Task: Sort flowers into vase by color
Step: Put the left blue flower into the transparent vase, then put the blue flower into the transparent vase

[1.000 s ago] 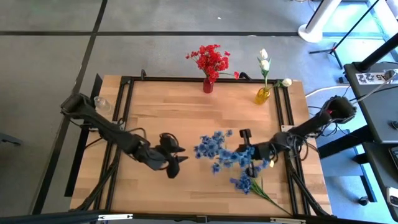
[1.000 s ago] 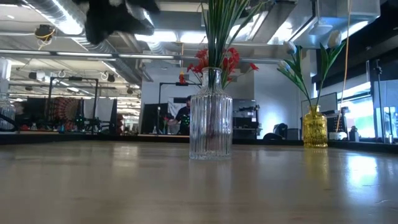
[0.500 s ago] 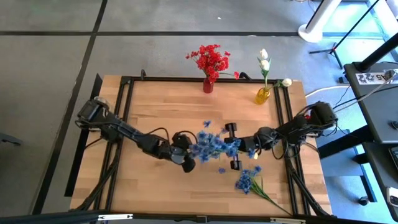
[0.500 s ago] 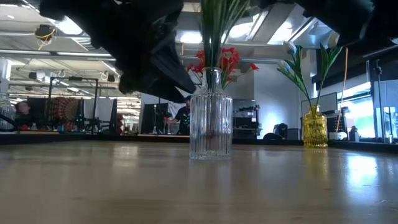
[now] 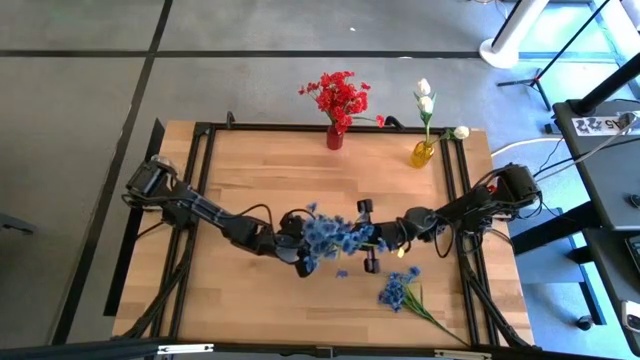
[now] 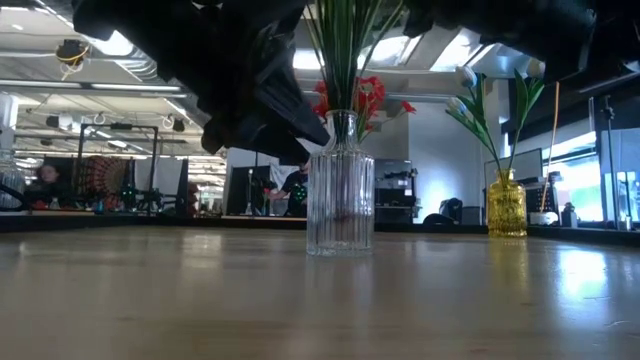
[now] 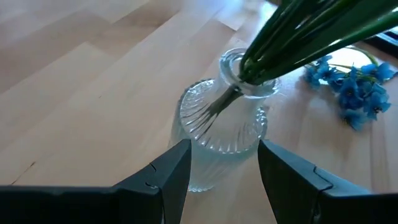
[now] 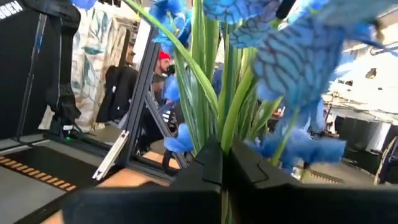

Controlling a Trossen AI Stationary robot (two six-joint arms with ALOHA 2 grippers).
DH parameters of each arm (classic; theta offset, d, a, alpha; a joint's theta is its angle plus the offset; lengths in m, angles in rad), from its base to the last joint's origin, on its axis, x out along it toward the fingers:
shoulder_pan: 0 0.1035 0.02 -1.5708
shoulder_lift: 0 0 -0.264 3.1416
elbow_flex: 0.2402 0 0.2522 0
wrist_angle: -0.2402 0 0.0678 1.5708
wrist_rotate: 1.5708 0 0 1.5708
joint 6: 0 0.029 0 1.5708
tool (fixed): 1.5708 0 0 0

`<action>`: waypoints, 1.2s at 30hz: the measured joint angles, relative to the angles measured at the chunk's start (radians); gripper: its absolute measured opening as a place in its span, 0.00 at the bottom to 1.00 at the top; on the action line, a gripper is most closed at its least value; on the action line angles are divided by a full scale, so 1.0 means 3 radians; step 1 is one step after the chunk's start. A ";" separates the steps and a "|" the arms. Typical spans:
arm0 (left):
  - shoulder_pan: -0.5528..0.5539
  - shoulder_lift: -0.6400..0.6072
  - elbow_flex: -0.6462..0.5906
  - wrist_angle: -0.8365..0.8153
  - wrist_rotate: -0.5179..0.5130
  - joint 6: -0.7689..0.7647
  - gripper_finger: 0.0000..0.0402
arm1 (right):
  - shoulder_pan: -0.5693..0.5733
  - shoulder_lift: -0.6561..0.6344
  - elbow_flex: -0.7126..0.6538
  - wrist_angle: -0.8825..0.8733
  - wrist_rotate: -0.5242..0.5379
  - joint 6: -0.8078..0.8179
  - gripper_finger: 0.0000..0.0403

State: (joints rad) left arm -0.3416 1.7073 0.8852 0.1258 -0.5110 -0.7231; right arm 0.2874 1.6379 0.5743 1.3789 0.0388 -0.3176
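A bunch of blue flowers (image 5: 330, 235) stands mid-table with its green stems (image 7: 292, 31) in the mouth of a clear ribbed vase (image 6: 340, 195). My right gripper (image 8: 222, 162) comes in from the table's right and is shut on those stems. My left gripper (image 7: 224, 174) is open, one finger on each side of the clear vase (image 7: 217, 124), reaching in from the left (image 5: 303, 255). More blue flowers (image 5: 398, 290) lie flat on the table near the right front. Red flowers (image 5: 337, 95) and white buds (image 5: 425, 100) stand in their own vases at the far edge. My right gripper pinches the green stems (image 8: 227, 118) of the blue bunch between its two fingers, just under the blooms. The fingers come about level from the table's right and lie across the stems. The bunch stands upright, its lower ends in the clear vase's mouth. My left gripper: whether its fingers touch the vase, I cannot tell.
A yellow vase (image 6: 507, 205) holds the white buds at the far right, and a red vase (image 5: 334, 138) holds the red flowers at far centre. One white bud (image 5: 461, 132) leans out toward the far right corner. A black frame rims the table. Bare wood lies on the near left.
My left gripper has moved toward the table's right, up to the clear vase. My right gripper has moved toward the table's left, and the blue blooms, spread wide before, are now drawn together and shifted left over the vase. The vase has stayed where it was.
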 joint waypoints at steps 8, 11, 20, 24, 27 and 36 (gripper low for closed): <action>-0.0078 -0.0221 0.0000 -0.0055 -0.0023 0.0003 0.45 | 0.0000 0.0000 -0.0145 -0.0279 0.0386 0.0137 0.00; -0.0078 -0.0358 0.0000 -0.0127 -0.0080 0.0004 0.45 | 0.0001 -0.0001 -0.0229 -0.0383 0.0683 0.0333 0.01; -0.0069 -0.0468 0.0001 -0.0171 -0.0103 0.0089 0.45 | 0.0001 -0.0008 -0.0237 -0.1187 0.1366 0.0890 0.11; -0.0069 -0.0468 0.0001 -0.0171 -0.0112 0.0090 0.45 | 0.0000 -0.0045 -0.0203 -0.1458 0.1418 0.0934 0.23; -0.0087 -0.0468 0.0001 -0.0213 -0.0123 0.0090 0.45 | 0.0001 -0.0191 -0.0053 -0.1917 0.1418 0.0964 0.37; -0.0273 -0.0734 0.0001 -0.0682 -0.0208 -0.0060 0.45 | 0.0004 -0.0865 0.0743 -0.4673 0.0893 0.1607 0.76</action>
State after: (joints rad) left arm -0.4234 1.4871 0.8856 -0.0789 -0.5735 -0.7412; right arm 0.2886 1.3785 0.7973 -0.0230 0.3067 0.1646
